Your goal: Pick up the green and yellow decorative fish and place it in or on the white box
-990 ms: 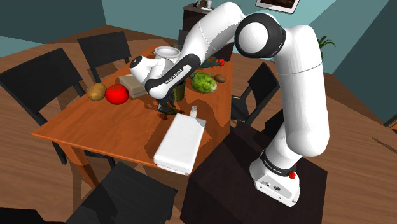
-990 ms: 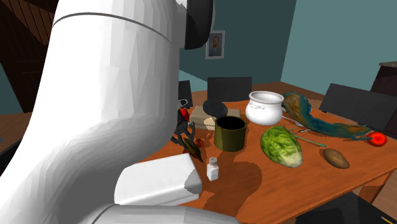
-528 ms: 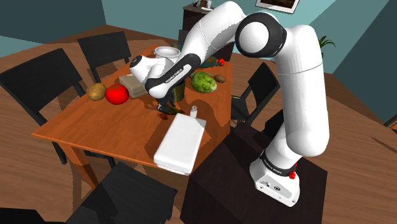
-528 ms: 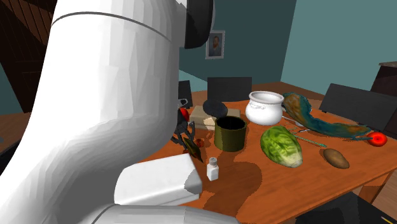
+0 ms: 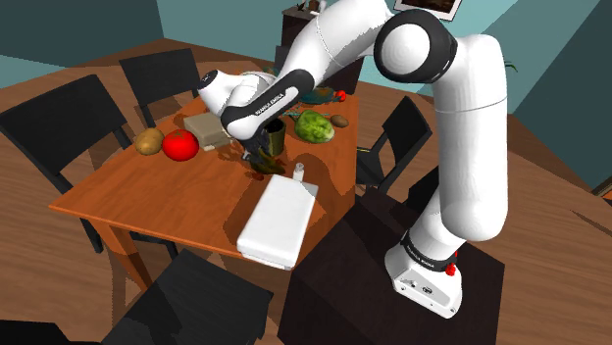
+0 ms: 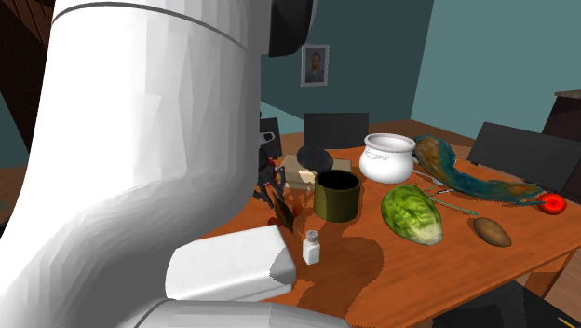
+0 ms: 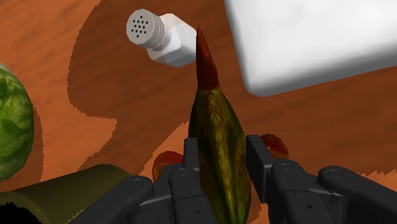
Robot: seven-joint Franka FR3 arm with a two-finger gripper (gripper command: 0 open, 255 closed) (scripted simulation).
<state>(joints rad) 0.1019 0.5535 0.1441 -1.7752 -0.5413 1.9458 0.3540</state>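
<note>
**Wooden table crowded around a held fish**

Brown tabletop [image 5: 147, 196] lies under the claw [image 7: 222, 153], whose two black fingers are clenched on the green and yellow fish [image 7: 216, 121], one on each flank. The fish's reddish tip points away from the fingertips. Just past that tip stands a salt shaker [image 7: 162, 38], with the white box [image 7: 312, 38] beside it. A dark green cup [image 7: 63, 191] sits close behind the claw.

The likely risks:
- The long body may pivot or slip, since the hold looks narrow.
- A low swing toward the box could knock over the shaker.
- The hand could clip the cup.
</note>
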